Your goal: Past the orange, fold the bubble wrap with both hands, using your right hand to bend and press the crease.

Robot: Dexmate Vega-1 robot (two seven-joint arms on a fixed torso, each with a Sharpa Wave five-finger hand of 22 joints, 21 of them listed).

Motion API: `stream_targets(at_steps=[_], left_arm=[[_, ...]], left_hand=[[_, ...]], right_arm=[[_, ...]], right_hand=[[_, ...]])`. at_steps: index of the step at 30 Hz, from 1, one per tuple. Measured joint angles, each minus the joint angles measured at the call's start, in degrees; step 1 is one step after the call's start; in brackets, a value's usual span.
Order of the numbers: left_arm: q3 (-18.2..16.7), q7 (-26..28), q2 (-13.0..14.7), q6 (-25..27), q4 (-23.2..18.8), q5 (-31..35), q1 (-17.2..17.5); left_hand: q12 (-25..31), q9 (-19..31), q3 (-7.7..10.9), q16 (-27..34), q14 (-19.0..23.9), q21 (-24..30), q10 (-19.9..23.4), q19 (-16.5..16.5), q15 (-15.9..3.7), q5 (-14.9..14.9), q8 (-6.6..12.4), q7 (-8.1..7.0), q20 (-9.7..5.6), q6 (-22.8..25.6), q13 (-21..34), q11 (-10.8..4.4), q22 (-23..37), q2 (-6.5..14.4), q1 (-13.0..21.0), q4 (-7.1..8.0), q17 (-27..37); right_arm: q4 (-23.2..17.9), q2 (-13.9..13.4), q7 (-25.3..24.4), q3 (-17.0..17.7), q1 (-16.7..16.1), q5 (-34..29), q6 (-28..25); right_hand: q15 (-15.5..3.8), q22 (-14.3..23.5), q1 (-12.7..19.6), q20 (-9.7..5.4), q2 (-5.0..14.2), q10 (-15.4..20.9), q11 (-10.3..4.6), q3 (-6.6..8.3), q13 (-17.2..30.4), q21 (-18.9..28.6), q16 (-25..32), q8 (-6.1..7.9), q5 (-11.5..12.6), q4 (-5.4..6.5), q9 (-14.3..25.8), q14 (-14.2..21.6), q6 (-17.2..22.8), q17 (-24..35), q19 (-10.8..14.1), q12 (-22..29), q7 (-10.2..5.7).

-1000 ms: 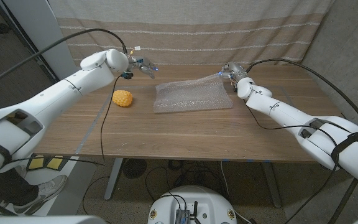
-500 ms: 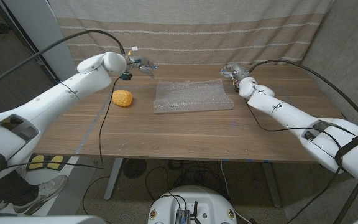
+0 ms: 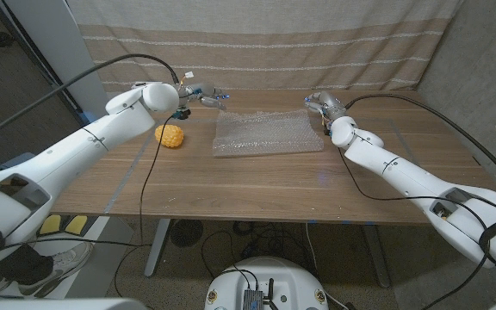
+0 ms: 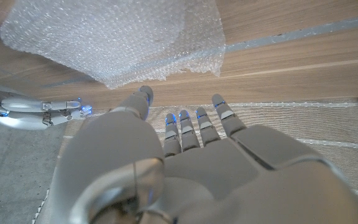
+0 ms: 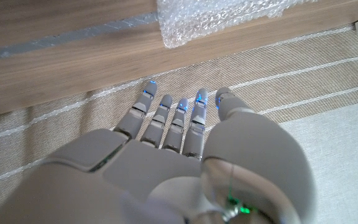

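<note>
Two hands flank bubble wrap [image 3: 267, 132], both apart from it, holding nothing. Orange [image 3: 170, 134] sits on table [image 3: 248, 185] left of bubble wrap, well apart. Left hand [image 3: 203, 94] hovers above table's far edge, just past bubble wrap's left far corner, fingers [image 4: 221, 114] spread, released. Bubble wrap lies flat mid-table, unfolded. Right hand [image 3: 324, 104] hangs near bubble wrap's right far corner, fingers [image 5: 168, 121] extended, apart, released.
</note>
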Motion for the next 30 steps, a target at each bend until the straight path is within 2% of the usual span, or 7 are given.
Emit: stream_targets(at_steps=[5,9,16,21,23,27,30], left_arm=[[-0.5,0.7,0.7,0.1,-2.6,-0.6,1.9],[-0.6,1.0,1.6,1.1,-5.7,-0.5,3.5],[-0.8,1.4,2.9,3.1,-10.6,0.1,6.2],[-1.1,1.5,3.8,4.4,-13.4,0.3,8.0],[-1.2,1.7,4.3,5.2,-14.8,0.5,8.8],[-1.3,2.0,5.0,6.3,-16.6,1.0,10.1],[-1.4,2.4,5.3,7.2,-17.2,1.5,10.5]], left_hand=[[1.1,-0.4,1.38,1.2,4.9,1.2,3.4,1.9,-0.72,0.0,0.65,-2.06,1.16,4.3,-0.3,-0.24,0.2,0.0,-1.2,0.74,0.4],[1.8,-0.6,2.1,1.5,6.8,1.7,5.7,2.8,-1.26,0.0,1.1,-3.89,1.72,7.1,-0.3,-0.61,0.3,-0.1,-1.8,0.71,0.6],[2.0,-0.6,2.66,1.0,6.2,2.2,7.2,3.3,-1.17,0.0,1.1,-3.76,2.21,8.4,-0.3,-0.44,0.3,-0.7,-2.4,0.16,0.4],[2.2,-0.6,2.96,0.7,6.6,2.6,8.3,3.9,-1.5,0.0,1.1,-3.15,2.2,9.6,-0.3,-0.58,0.3,-0.7,-2.4,-0.14,0.2],[2.2,-0.6,3.22,0.2,6.4,2.7,8.4,4.0,-2.09,0.0,1.1,-2.44,2.09,10.3,-0.3,-0.45,0.3,-1.0,-2.7,-0.4,0.0],[2.4,-0.6,3.45,-0.3,6.0,2.8,9.5,4.5,-2.4,-0.3,1.1,-1.61,1.8,11.6,-0.3,-0.67,0.2,-1.0,-2.7,-0.63,-0.3],[2.4,-0.6,3.68,-0.3,6.7,3.2,9.7,5.0,-3.1,-0.3,1.1,-1.52,1.48,12.1,-0.3,-0.8,0.2,-1.0,-2.7,-0.86,-0.3]], right_arm=[[-5.6,-1.9,0.0,-0.1,-2.6,-1.8,-2.0],[-10.7,-3.7,1.3,-0.7,-4.5,-4.0,-4.2],[-18.5,-6.2,4.4,-1.9,-7.2,-7.9,-8.3],[-21.6,-7.3,6.3,-2.3,-8.7,-9.7,-10.3],[-23.1,-7.7,7.0,-2.5,-9.4,-10.5,-11.1],[-25.5,-8.5,8.3,-2.9,-10.5,-11.7,-12.3],[-27.3,-9.0,8.6,-3.2,-11.4,-12.1,-12.7]], right_hand=[[-0.12,0.0,1.8,-0.3,-0.06,4.9,0.17,0.6,0.5,0.9,2.7,1.64,0.0,-1.84,0.0,4.2,5.0,1.2,2.0,1.5,0.62],[-0.27,0.3,2.2,-0.51,0.31,7.2,-0.05,0.88,0.8,1.3,4.4,2.26,0.0,-2.22,0.0,6.3,6.9,2.4,2.7,2.2,0.94],[-0.34,0.3,2.5,-0.72,0.54,7.3,-0.14,1.05,1.1,1.5,4.9,2.26,0.0,-2.39,0.0,6.4,7.4,3.3,3.0,2.4,0.84],[-0.34,0.3,2.4,-0.72,0.64,7.3,-0.14,0.91,1.1,1.5,4.9,2.14,0.0,-2.16,0.0,6.4,7.2,3.9,3.0,2.4,0.63],[-0.34,0.3,2.1,-0.72,0.88,7.3,-0.14,0.86,1.1,1.5,5.2,1.97,0.0,-1.74,0.0,6.4,7.0,4.1,3.0,2.4,0.84],[-0.49,0.3,2.1,-0.4,0.93,7.3,-0.14,0.86,1.1,1.5,5.4,1.97,0.0,-1.74,0.0,6.2,7.0,4.4,3.3,2.4,0.84],[-0.4,0.3,2.1,-0.4,0.93,7.2,-0.14,0.86,1.1,1.5,5.4,1.97,0.0,-1.74,0.0,5.8,7.0,4.4,3.3,2.4,0.84]])
